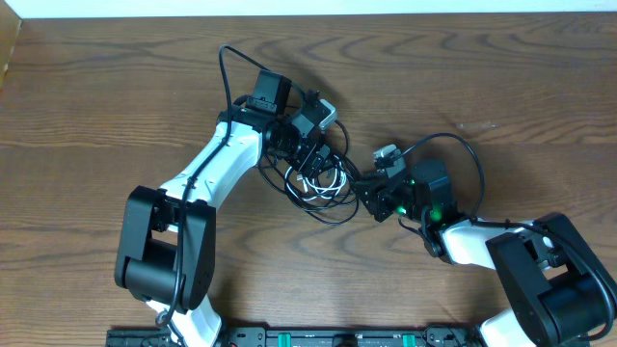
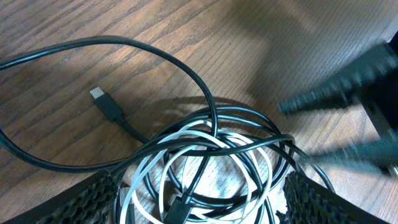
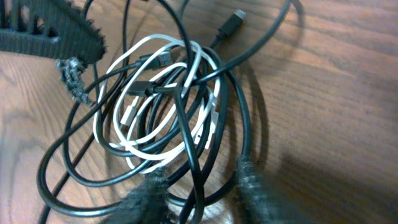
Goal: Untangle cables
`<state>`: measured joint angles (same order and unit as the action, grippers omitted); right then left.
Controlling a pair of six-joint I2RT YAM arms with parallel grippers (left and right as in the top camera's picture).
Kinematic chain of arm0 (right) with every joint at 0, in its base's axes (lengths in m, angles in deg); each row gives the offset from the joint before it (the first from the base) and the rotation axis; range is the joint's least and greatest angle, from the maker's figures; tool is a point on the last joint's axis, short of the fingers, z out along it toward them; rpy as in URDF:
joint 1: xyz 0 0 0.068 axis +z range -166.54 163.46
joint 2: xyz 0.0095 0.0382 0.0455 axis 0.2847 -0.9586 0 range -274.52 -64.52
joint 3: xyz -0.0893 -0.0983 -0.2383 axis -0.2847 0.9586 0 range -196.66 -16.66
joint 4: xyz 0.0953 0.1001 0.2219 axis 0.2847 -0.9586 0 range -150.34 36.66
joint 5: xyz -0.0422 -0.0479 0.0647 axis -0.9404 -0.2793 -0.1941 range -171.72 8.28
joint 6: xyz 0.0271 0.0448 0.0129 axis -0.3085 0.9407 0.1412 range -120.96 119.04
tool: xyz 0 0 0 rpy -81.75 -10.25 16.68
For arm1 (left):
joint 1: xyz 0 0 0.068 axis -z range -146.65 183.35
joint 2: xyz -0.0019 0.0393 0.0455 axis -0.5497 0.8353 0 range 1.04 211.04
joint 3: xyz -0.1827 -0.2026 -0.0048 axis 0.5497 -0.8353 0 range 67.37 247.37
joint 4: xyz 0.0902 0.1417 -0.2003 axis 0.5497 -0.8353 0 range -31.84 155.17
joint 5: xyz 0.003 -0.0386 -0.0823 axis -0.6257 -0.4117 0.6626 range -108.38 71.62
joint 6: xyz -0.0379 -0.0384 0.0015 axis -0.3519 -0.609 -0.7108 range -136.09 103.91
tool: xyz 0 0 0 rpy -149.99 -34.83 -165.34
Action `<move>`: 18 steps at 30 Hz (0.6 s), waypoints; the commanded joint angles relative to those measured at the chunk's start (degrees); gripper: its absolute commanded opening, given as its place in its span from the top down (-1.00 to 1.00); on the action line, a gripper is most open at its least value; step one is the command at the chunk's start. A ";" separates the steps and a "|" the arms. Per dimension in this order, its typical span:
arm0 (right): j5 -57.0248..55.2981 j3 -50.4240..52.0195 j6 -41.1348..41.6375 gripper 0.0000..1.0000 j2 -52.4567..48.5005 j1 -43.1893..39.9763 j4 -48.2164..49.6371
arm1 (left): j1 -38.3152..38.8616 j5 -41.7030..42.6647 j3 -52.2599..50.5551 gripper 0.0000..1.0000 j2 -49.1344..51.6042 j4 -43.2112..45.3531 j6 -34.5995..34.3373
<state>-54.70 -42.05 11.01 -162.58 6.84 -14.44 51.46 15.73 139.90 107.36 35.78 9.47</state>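
The cables (image 1: 323, 185) lie in one tangled coil mid-table: thin black cords (image 2: 186, 62) looped over and through a white cord (image 2: 146, 171). One black plug end (image 2: 106, 106) lies loose to the left of the coil in the left wrist view. My left gripper (image 1: 310, 159) (image 2: 202, 208) is open wide, and its fingers (image 2: 93, 199) straddle the coil without pinching it. My right gripper (image 1: 362, 189) (image 3: 199, 199) is at the coil's right edge. Its blurred fingers (image 3: 146, 196) stand apart, with black cord strands (image 3: 193, 155) running between them. The white cord (image 3: 134, 46) lies beyond them.
The arms' own thicker black cables (image 1: 227, 67) (image 1: 468, 154) loop above the left wrist and the right wrist. The left gripper's finger (image 3: 56, 31) shows at the top left of the right wrist view. The arm bases (image 1: 318, 337) stand at the table's front edge.
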 commanded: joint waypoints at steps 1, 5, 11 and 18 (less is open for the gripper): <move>-0.57 -0.44 0.90 -0.44 -0.52 0.37 0.35 | -0.15 -1.01 0.44 -0.74 0.90 -0.07 0.63; -0.63 -0.44 -0.17 -0.65 -0.52 1.42 0.66 | -0.15 -4.24 0.44 -0.74 0.90 -0.09 0.79; -5.81 -0.44 -0.70 -0.89 -0.52 4.72 1.03 | -0.15 -8.81 0.44 -0.75 0.90 -0.15 0.74; -12.96 -0.46 -0.68 -0.50 -0.52 8.70 1.60 | -0.20 -11.30 0.44 -0.74 0.90 -0.13 0.72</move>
<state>-62.48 -42.05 10.62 -162.60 14.14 -13.15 51.46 6.57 139.90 107.36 35.78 9.49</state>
